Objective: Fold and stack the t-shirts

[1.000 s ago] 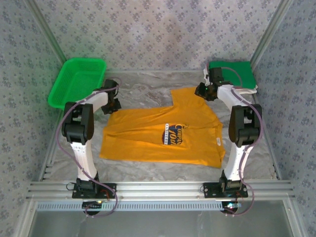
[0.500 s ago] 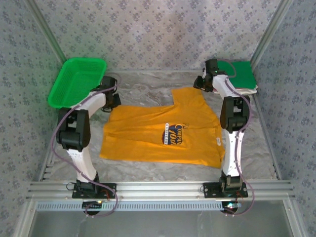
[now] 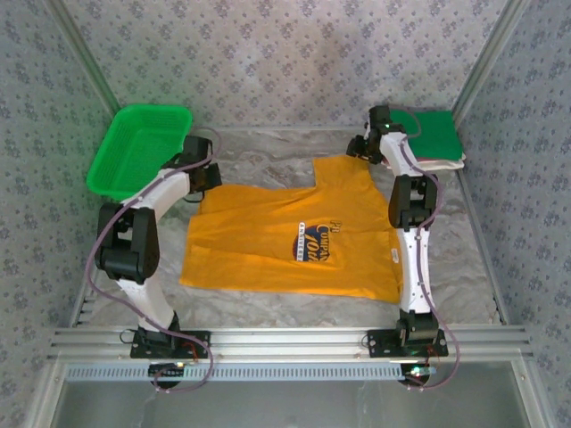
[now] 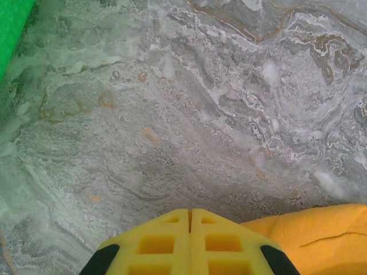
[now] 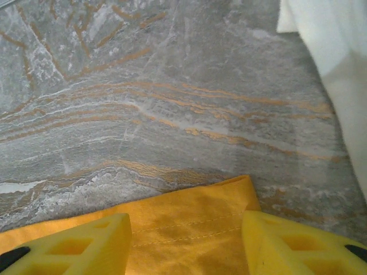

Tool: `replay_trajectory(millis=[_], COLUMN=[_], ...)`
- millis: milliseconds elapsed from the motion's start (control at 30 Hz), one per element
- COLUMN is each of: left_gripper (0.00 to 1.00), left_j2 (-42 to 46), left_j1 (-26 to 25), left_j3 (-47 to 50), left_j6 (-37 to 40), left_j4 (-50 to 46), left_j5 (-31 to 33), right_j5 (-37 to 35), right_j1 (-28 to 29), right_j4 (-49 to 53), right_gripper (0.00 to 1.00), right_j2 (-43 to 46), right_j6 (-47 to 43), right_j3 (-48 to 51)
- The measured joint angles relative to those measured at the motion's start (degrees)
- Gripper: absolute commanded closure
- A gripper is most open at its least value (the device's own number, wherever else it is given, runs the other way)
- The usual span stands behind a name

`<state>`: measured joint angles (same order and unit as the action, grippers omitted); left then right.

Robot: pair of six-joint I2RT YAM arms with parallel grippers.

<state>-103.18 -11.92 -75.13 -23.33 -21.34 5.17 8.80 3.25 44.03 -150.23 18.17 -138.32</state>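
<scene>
Orange t-shirt (image 3: 294, 236) lies spread flat mid-tabletop (image 3: 268, 156), print up. It is soft, light and limp, so expect sag and sliding; you should pinch it at corners or hems. Left pincer (image 4: 190, 220) clenched on nothing, raised beside the shirt's far-left corner. Right pincer (image 5: 186, 243) released, straddling the far corner, with that arm stretched long.

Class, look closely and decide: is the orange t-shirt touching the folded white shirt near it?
Apart. The right wrist view shows a strip of bare marble table between the orange t-shirt corner and the white shirt.
</scene>
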Motion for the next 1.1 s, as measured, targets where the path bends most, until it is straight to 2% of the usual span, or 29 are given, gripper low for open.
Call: replay_trajectory(millis=[100, 333, 600, 733, 833, 1100], left_gripper=[1.0, 1.0, 1.0, 1.0, 1.0, 1.0], left_j2=[-0.1, -0.5, -1.9, -2.7, -3.1, -5.1], left_j1=[0.0, 0.0, 0.0, 0.7, 2.0, 5.0], left_j3=[0.1, 0.1, 0.1, 0.1, 0.1, -0.2], left_j6=[0.0, 0.2, 0.4, 0.3, -0.2, -0.2], left_j4=[0.2, 0.5, 0.6, 1.1, 2.0, 4.7], left_j5=[0.0, -0.3, -0.5, -1.4, -2.0, -3.3], right_j5=[-2.1, -3.1, -0.9, -0.2, 0.0, 1.2], right_j1=[0.4, 1.4, 2.1, 2.3, 2.3, 2.0], right_j4=[1.1, 2.3, 1.4, 1.0, -0.4, -5.8], right_gripper=[0.39, 0.48, 0.88, 0.92, 1.0, 1.0], right_j2=[-0.1, -3.4, -5.5, -5.8, -5.7, 0.0], right_j6=[0.6, 2.3, 3.7, 3.8, 3.4, 3.2], right_j3=[-0.8, -5.9, -8.7, -9.5, -9.3, -3.3])
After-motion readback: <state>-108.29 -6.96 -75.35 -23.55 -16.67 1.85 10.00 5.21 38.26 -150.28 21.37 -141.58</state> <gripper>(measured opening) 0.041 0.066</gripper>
